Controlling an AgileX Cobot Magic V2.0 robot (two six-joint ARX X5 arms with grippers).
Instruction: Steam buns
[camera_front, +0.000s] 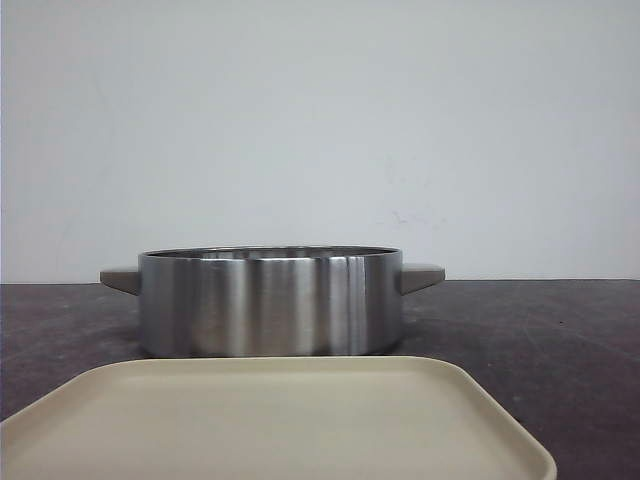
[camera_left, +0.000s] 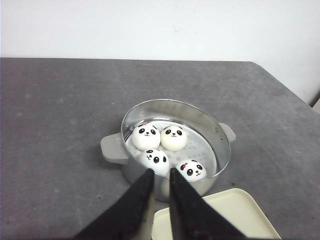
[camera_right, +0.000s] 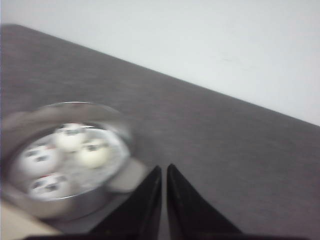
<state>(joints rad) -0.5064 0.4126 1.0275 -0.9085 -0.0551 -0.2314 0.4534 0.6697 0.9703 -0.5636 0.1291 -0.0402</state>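
Black fingers of the left gripper stand nearly together with only a thin slit between them and nothing in their grip, hanging above the near wall of the pot; the right gripper is likewise almost closed and empty, off to the pot's handle side over bare tabletop, though that view is blurred. Both being empty fits how things lie: all four buns sit inside the steel pot on its perforated floor, so the loading looks finished, and the arms seem to be held clear of the rim. The buns rest flat side down, domes up, which keeps them from rolling; being round, they have no long axis to speak of. Their panda faces point toward the robot's edge of the grey table, two behind and two in front. The pot stands about mid-table, handles out to either side, and the beige tray lies between it and the near edge, with nothing on it.
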